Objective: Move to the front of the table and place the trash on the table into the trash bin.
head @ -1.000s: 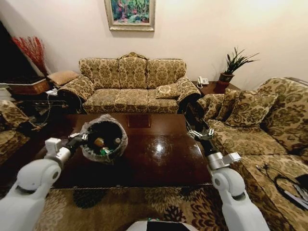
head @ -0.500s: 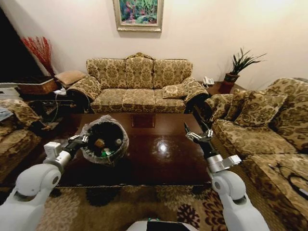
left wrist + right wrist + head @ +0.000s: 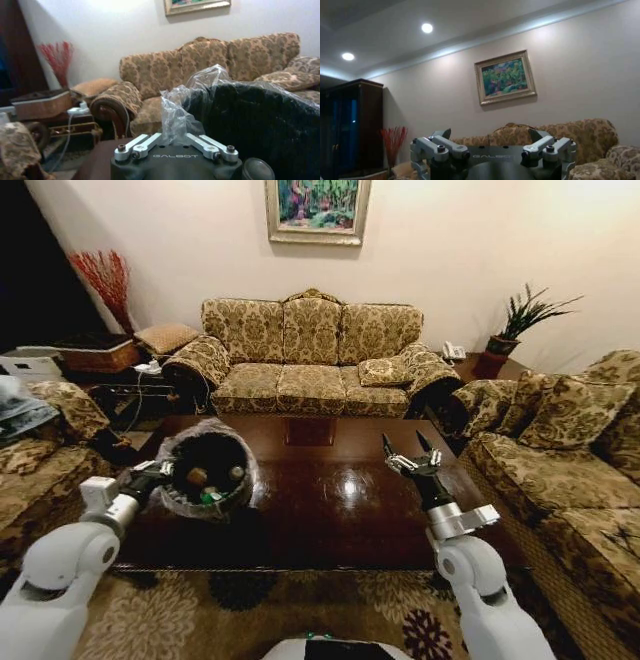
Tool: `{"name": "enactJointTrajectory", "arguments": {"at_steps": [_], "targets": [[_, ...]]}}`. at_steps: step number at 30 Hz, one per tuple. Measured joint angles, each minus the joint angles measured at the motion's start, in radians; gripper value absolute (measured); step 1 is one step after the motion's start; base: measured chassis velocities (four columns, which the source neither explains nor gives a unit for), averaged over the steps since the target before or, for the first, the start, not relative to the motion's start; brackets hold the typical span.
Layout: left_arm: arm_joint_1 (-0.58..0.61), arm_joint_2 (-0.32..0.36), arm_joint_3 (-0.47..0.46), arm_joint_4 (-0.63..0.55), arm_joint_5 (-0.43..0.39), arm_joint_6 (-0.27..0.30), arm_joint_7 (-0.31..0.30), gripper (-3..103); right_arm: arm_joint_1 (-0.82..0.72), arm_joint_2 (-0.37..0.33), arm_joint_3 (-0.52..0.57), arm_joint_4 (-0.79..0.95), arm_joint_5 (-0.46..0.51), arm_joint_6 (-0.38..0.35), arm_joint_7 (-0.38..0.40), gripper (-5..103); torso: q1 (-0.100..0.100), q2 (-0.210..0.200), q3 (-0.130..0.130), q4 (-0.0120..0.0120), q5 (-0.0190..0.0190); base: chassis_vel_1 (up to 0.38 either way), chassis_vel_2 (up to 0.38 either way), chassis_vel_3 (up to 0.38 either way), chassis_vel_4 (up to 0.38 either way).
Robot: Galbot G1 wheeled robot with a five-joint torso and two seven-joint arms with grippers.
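The trash bin (image 3: 207, 470), black with a crinkled clear bag, is at the left part of the dark glossy table (image 3: 330, 515). I cannot tell whether it rests there or hangs. Inside lie the trash pieces: a tan one (image 3: 197, 476), a green one (image 3: 210, 496) and a white one (image 3: 237, 473). My left gripper (image 3: 160, 472) is shut on the bin's rim; in the left wrist view its fingers (image 3: 142, 144) pinch the bag (image 3: 175, 112) beside the black wall (image 3: 250, 120). My right gripper (image 3: 408, 452) is open and holds nothing above the table's right side, its fingers (image 3: 440, 144) spread wide.
A patterned three-seat sofa (image 3: 310, 360) stands behind the table, another sofa (image 3: 560, 470) lines the right side, and an armchair (image 3: 40, 450) is at the left. A side table with a plant (image 3: 520, 320) fills the back right corner. Patterned carpet (image 3: 300, 615) lies before the table.
The whole picture has shifted right, so the camera has turned left. The bin stayed by my left gripper and is now nearer the table's left edge. The right gripper is still open.
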Motion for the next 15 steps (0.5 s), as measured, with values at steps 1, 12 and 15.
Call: {"name": "enactJointTrajectory", "arguments": {"at_steps": [1,12,15], "targets": [[0.000,0.000,0.000,0.000,0.000,0.000,0.000,3,0.000,0.000,0.000,0.000,0.000,0.000,0.000,100,0.000,0.000,0.000,0.0000,0.0000,-0.046,-0.063,0.016,0.062],[0.040,-0.035,-0.036,0.002,-0.014,-0.017,-0.001,3,0.022,0.013,-0.018,-0.024,0.003,0.000,-0.006,100,0.000,0.000,0.000,0.0009,-0.0022,-0.005,-0.018,-0.002,0.013],[0.040,-0.035,-0.039,0.002,-0.016,-0.017,-0.002,3,0.023,0.012,-0.019,-0.027,0.004,0.000,-0.007,100,0.000,0.000,0.000,0.0004,-0.0017,0.079,-0.045,-0.086,0.057]]}}
